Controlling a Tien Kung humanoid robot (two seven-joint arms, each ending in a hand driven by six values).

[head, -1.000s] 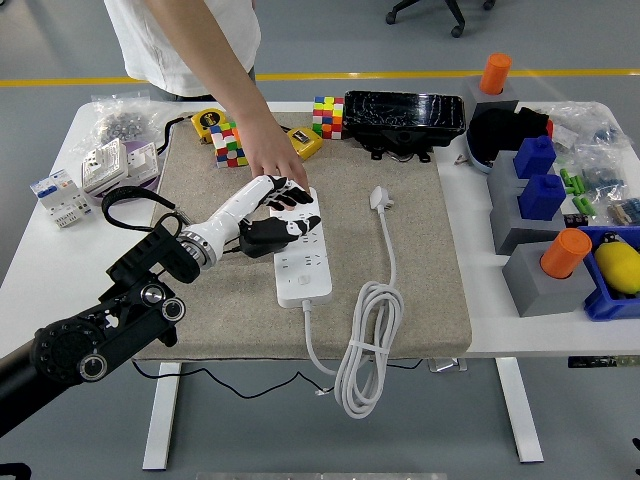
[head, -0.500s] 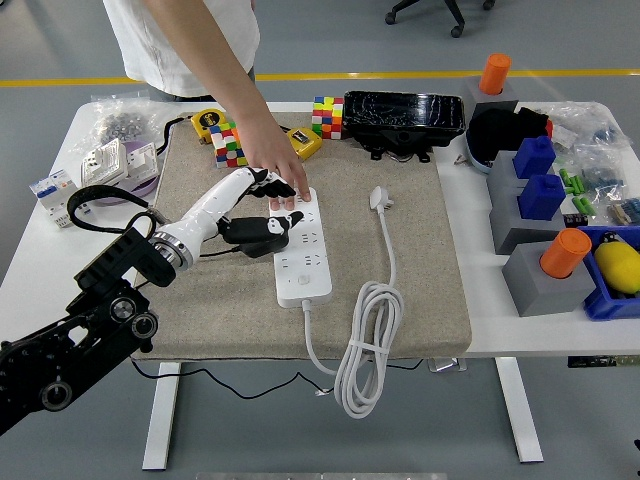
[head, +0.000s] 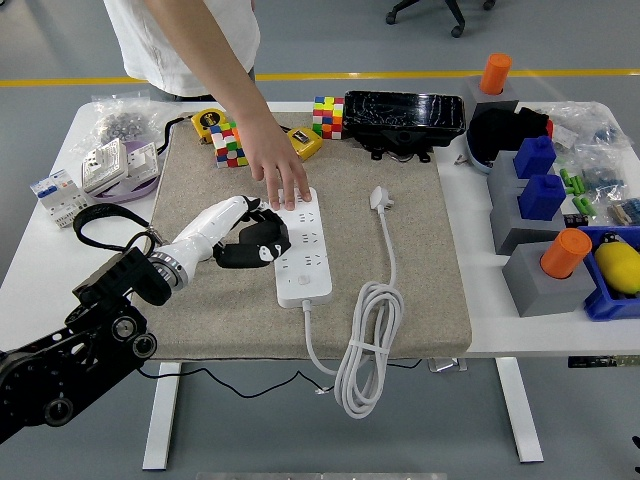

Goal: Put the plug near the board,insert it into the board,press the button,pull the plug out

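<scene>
Head view: left hand [head: 250, 238], fingers loosely curled and empty beside the board [head: 303, 245], should reach past it for the plug [head: 380, 198], grasping its body squarely.

A white table [head: 60, 250] carries a beige felt mat [head: 420, 250], colourful cubes [head: 327, 115], a black case [head: 404, 118], wall sockets [head: 118, 165], and grey blocks [head: 545, 270] at right

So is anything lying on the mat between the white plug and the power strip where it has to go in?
Nothing visible lies between them: the plug sits on bare mat just right of the power strip. At the strip itself, though, a person's hand presses on its far end and the robot's left hand is against its left side.
</scene>
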